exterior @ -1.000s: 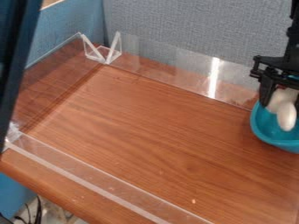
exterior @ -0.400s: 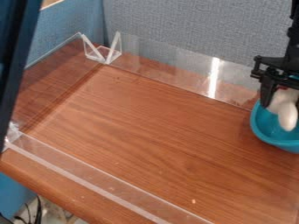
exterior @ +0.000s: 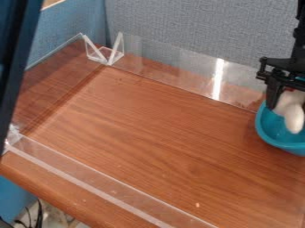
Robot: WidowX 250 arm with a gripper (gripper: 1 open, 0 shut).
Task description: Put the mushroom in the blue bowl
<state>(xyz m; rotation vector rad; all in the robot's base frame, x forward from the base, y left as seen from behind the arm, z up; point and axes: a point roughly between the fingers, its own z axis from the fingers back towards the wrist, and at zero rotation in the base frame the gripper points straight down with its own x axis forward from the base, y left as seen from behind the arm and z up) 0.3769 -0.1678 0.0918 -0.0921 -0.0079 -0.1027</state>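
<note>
At the right edge of the camera view the blue bowl [exterior: 277, 134] sits on the wooden table, partly cut off by the frame. Right above it hangs my black gripper [exterior: 286, 100], pointing down. The cream-white mushroom [exterior: 287, 113] is between its fingers, its lower end hanging over the bowl's inside. The jaws are shut on the mushroom.
A low clear plastic wall [exterior: 179, 67] runs around the wooden tabletop [exterior: 143, 134], with a folded clear stand [exterior: 105, 49] at the back left corner. A blue panel stands behind, and a dark post [exterior: 14, 62] crosses the left foreground.
</note>
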